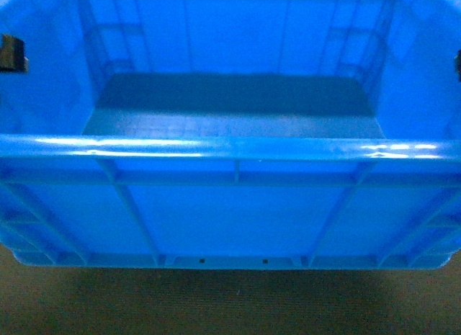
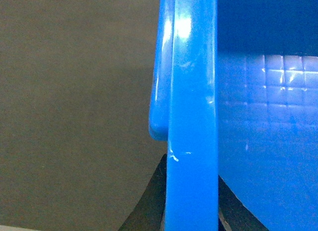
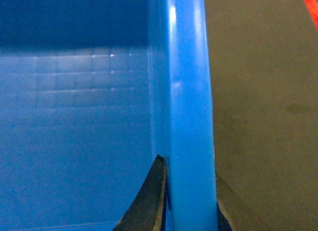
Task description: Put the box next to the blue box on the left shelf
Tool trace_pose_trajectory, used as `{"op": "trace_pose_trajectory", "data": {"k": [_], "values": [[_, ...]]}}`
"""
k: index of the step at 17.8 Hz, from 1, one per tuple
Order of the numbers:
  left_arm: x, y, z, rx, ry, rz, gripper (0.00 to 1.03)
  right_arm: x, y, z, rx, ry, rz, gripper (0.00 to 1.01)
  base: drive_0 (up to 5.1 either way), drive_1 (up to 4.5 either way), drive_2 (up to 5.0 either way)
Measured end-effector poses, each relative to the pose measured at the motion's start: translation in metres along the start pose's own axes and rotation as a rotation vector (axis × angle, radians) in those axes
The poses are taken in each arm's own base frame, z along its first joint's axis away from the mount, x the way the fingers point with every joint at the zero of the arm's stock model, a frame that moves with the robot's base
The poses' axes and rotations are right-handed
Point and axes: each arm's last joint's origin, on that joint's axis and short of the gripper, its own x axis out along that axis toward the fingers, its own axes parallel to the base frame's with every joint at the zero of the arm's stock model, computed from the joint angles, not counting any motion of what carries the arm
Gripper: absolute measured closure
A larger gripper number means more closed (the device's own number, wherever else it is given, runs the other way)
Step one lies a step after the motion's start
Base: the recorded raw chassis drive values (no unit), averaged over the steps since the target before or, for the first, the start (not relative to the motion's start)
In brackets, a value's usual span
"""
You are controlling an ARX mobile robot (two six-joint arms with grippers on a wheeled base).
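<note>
Large bright-blue ribbed plastic crate [image 1: 230, 205] fills the head view, held above dark floor [image 1: 230, 306]. Left gripper [image 2: 191, 211] at 9 o'clock and right gripper [image 3: 189, 206] at 3 o'clock each clamp its rim. Carry step, probably; shelf unseen, next locate it.

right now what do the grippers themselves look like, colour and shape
Little shows. Each wrist view catches two black, matte fingers, broad at the base and tapering to thin curved tips: left gripper, right gripper. The head view shows only small black blocks at the frame edges. No cables or markings visible.
</note>
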Motion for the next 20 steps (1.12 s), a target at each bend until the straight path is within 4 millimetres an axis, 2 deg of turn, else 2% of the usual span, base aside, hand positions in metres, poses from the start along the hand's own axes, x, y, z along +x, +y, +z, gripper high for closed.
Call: {"op": "trace_pose_trajectory", "data": {"k": [4,6,10,13,20], "values": [[-0.039,-0.008,-0.014,0.026,-0.082,0.047,0.94,-0.028,0.002,-0.014,-0.034,-0.072,-0.031,0.87,0.0,0.0,0.0],[-0.057,-0.013,-0.028,0.04,-0.1,0.065,0.94,-0.043,0.003,-0.029,-0.065,-0.096,-0.066,0.85,0.0,0.0,0.0],[-0.076,-0.014,-0.041,0.033,-0.116,0.081,0.93,-0.06,0.003,-0.043,-0.078,-0.126,-0.088,0.84,0.0,0.0,0.0],[-0.083,-0.013,-0.041,0.02,-0.155,0.09,0.93,-0.065,0.002,-0.042,-0.067,-0.152,-0.086,0.84,0.0,0.0,0.0],[-0.085,-0.013,-0.041,0.018,-0.192,0.099,0.92,-0.07,0.002,-0.039,-0.063,-0.191,-0.085,0.84,0.0,0.0,0.0]]}}
